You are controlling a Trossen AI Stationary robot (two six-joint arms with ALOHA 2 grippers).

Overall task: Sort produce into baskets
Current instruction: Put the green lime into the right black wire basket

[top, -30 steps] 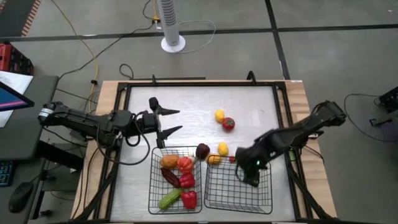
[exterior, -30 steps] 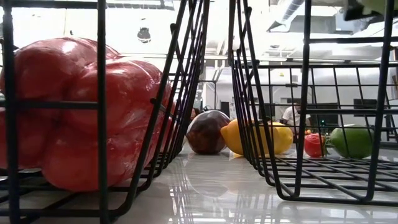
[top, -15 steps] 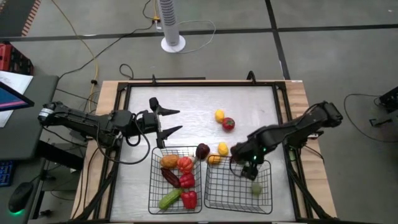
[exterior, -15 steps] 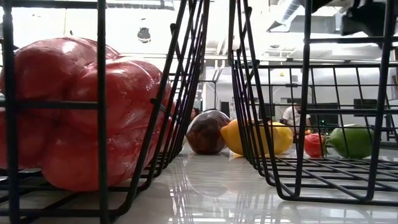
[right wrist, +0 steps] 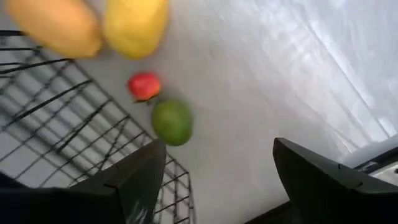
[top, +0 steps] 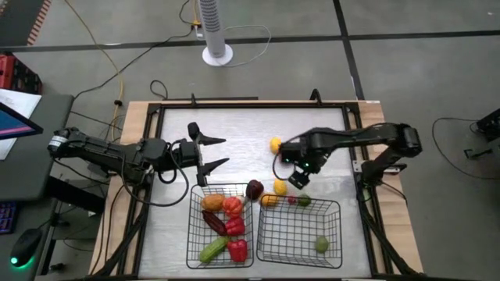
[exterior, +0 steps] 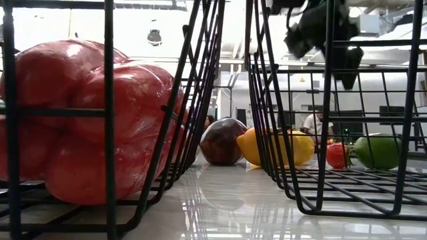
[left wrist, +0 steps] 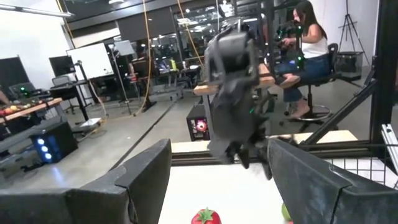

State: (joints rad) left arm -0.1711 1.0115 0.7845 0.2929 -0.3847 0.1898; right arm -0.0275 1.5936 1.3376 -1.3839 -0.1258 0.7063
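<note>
Both arms hover with jaws parted and empty above the desk (top: 328,133).

Right gripper (top: 299,173) hangs at frame centre over a yellow lemon (top: 280,186), small red piece (top: 292,200) and lime (top: 304,201) crowding the right basket (top: 300,232)'s upper rim; another lime (top: 321,243) lies inside. Left gripper (top: 211,152) waits above the left basket (top: 220,226), filled with peppers (top: 235,226).

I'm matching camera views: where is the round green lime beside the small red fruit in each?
High view: green lime at the right black wire basket's far rim.
Low view: lime at right, behind mesh.
Left wrist view: cannot tell.
Right wrist view: lime left of centre.
Shared landmark: small red fruit beside it.
</note>
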